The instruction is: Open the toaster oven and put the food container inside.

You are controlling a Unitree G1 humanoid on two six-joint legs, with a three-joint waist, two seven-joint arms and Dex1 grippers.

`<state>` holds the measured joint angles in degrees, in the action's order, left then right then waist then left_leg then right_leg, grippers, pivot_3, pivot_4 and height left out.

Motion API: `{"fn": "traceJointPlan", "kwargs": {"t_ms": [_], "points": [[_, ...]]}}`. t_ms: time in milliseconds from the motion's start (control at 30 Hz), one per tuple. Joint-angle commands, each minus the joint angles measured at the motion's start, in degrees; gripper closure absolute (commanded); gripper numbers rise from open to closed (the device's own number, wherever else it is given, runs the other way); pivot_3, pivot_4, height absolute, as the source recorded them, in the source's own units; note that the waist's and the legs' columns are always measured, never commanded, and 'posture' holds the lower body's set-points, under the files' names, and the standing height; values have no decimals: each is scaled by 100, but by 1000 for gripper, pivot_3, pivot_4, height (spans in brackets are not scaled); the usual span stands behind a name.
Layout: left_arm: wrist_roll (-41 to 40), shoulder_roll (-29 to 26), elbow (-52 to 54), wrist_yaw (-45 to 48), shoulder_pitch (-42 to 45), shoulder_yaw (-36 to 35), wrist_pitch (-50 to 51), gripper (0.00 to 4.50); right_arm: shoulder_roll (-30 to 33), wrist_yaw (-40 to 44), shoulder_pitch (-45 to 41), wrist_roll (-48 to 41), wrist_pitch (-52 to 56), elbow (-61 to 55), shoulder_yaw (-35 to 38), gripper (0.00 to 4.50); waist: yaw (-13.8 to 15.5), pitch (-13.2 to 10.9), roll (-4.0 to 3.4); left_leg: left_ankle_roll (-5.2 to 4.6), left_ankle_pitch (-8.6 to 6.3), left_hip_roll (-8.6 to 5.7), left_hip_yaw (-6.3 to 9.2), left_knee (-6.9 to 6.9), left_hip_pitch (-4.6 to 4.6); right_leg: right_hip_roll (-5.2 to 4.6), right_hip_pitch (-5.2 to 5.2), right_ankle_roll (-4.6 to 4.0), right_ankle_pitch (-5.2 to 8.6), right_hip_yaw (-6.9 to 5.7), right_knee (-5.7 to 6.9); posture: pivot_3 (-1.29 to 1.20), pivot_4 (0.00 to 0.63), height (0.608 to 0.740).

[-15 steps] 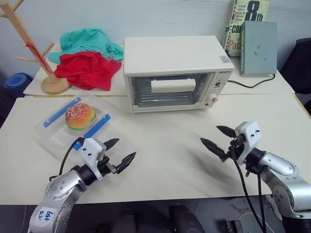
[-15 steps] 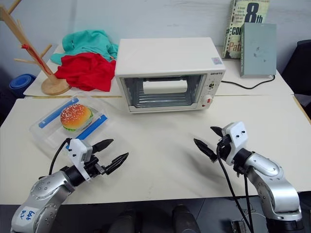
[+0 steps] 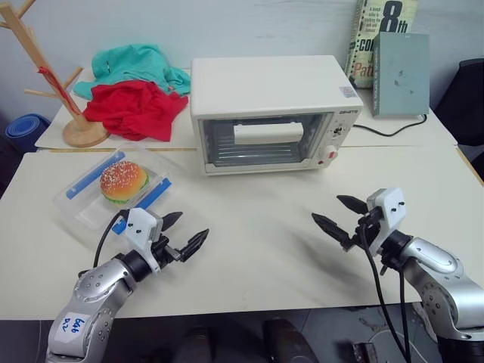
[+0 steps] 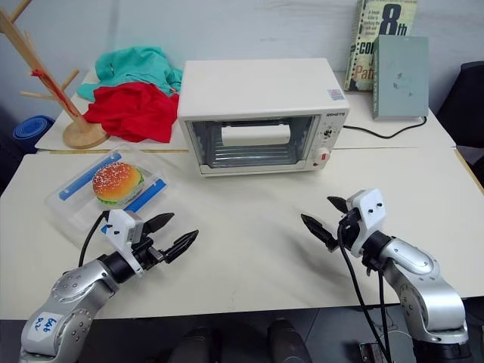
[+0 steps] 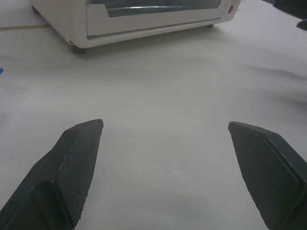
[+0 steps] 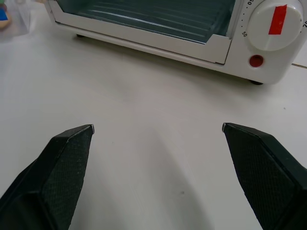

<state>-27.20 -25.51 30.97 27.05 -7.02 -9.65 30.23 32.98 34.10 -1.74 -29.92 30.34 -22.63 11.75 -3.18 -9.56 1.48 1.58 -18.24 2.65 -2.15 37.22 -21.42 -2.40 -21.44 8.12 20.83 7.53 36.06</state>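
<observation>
Grippers hovering released over the table (image 3: 257, 249): left gripper (image 3: 183, 236), right gripper (image 3: 339, 218). Oven (image 3: 268, 113) sitting shut at twelve o'clock, container (image 3: 113, 189) at ten. Opening step pending, likely needing a reach for the door's top edge.

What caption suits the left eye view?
Two open black pincers hover before a shut cream-white toaster oven; clear burger box waits.
</observation>
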Motion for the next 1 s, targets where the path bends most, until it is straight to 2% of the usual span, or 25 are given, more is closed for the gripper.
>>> {"fn": "traceJointPlan", "kwargs": {"t_ms": [33,200,333,467,733,867,1000], "points": [[-301,-80,122,114,218,-38,177,85,-104,-282,-414,-395,323,-92,294,54,-2,0,0,-1,0,-2,0,0,0,0,1,1,0,0,0,0,150,740],[-1505,-197,301,130,701,-548,968,85,-174,-456,-1136,-708,683,67,330,54,-5,0,0,2,4,2,2,7,3,-1,-2,3,-2,-12,21,0,150,740],[-2119,-685,322,212,1183,-880,1399,85,-197,-454,-1803,-831,849,320,255,54,-19,-2,-1,6,6,3,5,10,4,-1,-10,0,0,-15,38,0,150,740],[-2452,-1395,284,466,1782,-1132,1569,85,-275,-435,-2566,-704,942,710,-82,54,-33,-7,1,6,6,0,4,8,4,0,-11,0,0,-15,37,0,150,740],[-2379,-2238,59,964,2467,-1229,1408,85,-513,-288,-3428,-436,866,1284,-585,54,-41,-16,-1,25,15,2,3,7,-2,-5,-21,-6,3,-26,39,0,150,740],[-2208,-2265,-104,880,2630,-1225,1274,85,-537,-109,-3553,-466,893,1259,-676,54,-38,-17,-2,33,17,2,2,0,-10,-16,-26,-6,3,-56,43,0,150,740],[-1815,-2214,-338,779,2615,-1094,1073,85,-468,230,-3327,-622,924,754,-761,54,-31,-17,-2,34,10,5,2,-1,-13,-26,-32,-7,4,-101,43,0,150,740]]}}
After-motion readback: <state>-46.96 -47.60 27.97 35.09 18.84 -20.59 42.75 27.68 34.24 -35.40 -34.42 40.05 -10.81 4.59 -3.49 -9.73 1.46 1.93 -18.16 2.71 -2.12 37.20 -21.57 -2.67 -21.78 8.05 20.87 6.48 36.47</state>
